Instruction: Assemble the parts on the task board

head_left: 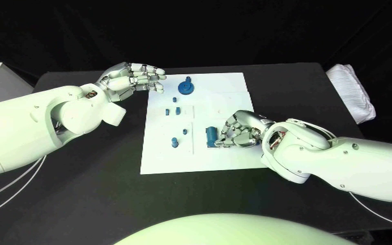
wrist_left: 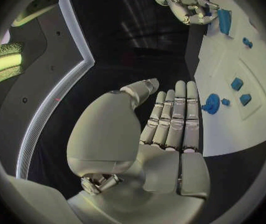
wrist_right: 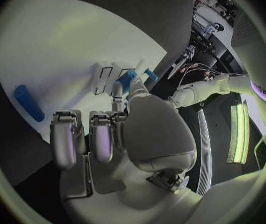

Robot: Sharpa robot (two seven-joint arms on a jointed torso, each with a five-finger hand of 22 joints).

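The white task board [head_left: 237, 94] lies in the middle of the black table. A round blue part with a post [head_left: 186, 88] stands near its far edge, also seen as the round part [wrist_left: 211, 104]. Several small blue parts [head_left: 172, 110] sit along the board's left half. A taller blue block [head_left: 211, 136] stands near the middle. My right hand [head_left: 237, 131] hovers over the board right beside that block [wrist_left: 223, 21], fingers curled in, nothing inside them. My left hand [head_left: 131, 77] hovers at the board's far left corner, fingers [wrist_left: 173, 114] straight, holding nothing.
A folded white cloth [head_left: 353, 92] lies at the table's right edge. A pale box [head_left: 8, 80] stands off the table's left side. Black table surface surrounds the board on all sides.
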